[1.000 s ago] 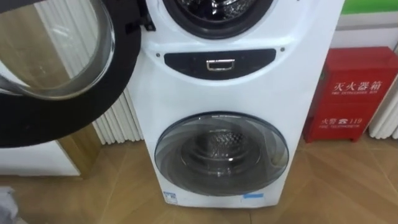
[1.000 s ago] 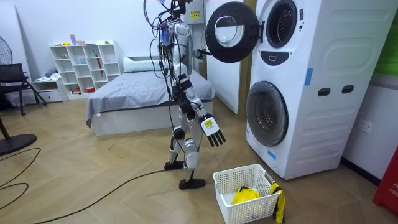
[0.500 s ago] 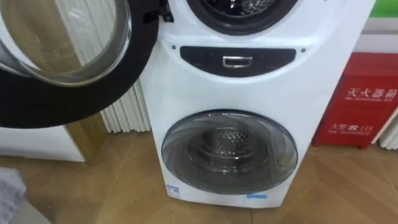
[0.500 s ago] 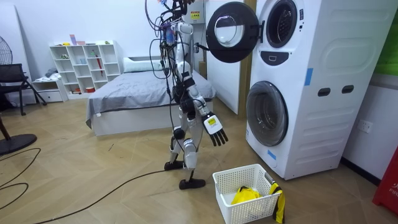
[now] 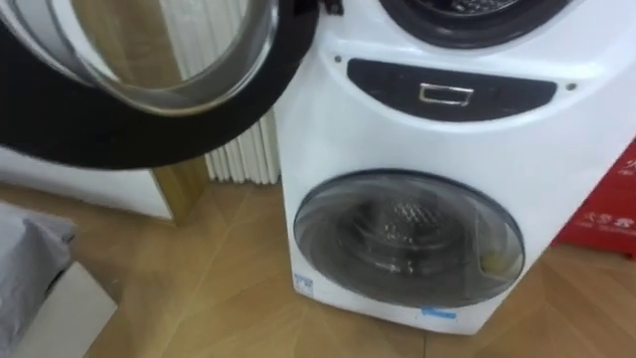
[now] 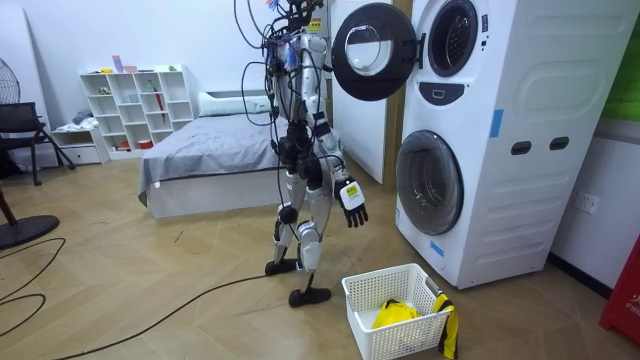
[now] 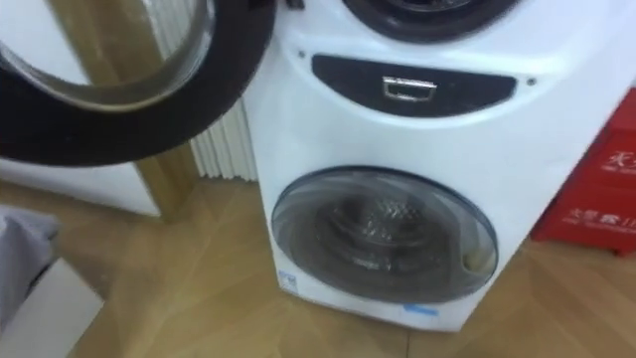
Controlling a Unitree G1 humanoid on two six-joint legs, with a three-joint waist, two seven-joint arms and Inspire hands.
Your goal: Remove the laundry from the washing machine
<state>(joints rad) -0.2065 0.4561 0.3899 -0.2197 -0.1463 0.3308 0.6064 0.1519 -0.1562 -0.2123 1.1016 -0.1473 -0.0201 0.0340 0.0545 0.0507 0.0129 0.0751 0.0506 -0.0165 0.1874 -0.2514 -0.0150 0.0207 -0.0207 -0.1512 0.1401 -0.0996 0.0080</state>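
on the wooden floor (image 6: 150, 290), in front of the stacked washing machine (image 6: 500, 150), the robot is standing upright and facing the machine's front. a white laundry basket (image 6: 405, 340) is sitting on the floor just beside its feet, between the robot and the machine. the right hand (image 6: 352, 198) is hanging at hip height on the side nearer the room view's camera, its fingers loose and pointing down, gripping nothing. the upper round door (image 6: 372, 50) is standing swung wide open towards the robot, and in the eye views it is showing at the upper left. the lower door (image 5: 407, 244) is sitting closed, with a steel drum showing through its glass. a dark control panel (image 5: 447, 89) is lying between the two openings. a yellow garment (image 6: 392, 314) is lying inside the basket, and a yellow-and-dark cloth (image 6: 446, 328) is hanging over the basket's corner nearest the machine. whether any clothes are lying in the upper drum i cannot tell. a white curtain (image 5: 243, 159) is hanging to the machine's left and a red cabinet (image 5: 611, 214) is standing to its right.
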